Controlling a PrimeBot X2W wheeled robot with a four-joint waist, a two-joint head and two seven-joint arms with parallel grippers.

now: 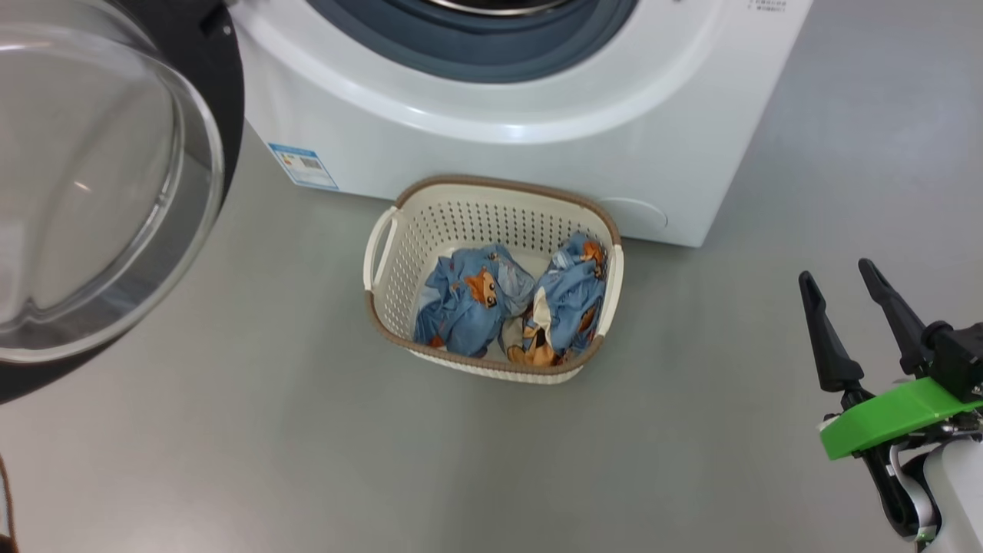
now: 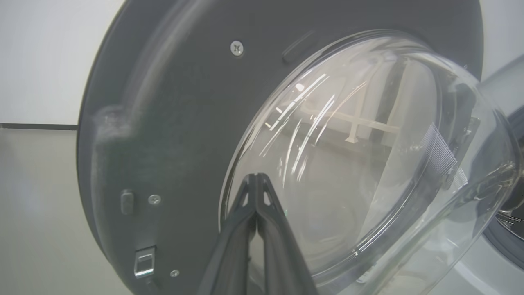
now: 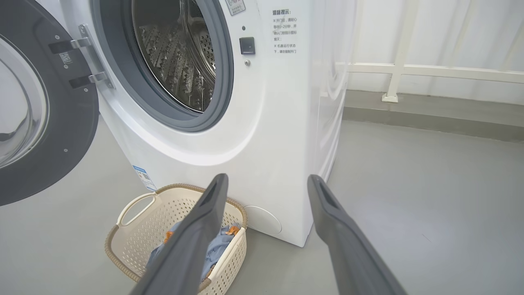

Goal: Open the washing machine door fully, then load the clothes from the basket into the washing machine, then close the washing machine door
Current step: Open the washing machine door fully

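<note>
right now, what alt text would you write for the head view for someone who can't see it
A cream basket holding two bundles of blue printed clothes sits on the grey floor in front of a white washing machine. The washing machine door stands open at left; the right gripper, fingers spread, is at lower right.

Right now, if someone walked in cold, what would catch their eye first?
The open door, with its bulging glass bowl, looms at the head view's left. Before the washer, a cream basket on the floor holds two blue cartoon-print bundles of clothes. The right fingers stand spread at lower right.
</note>
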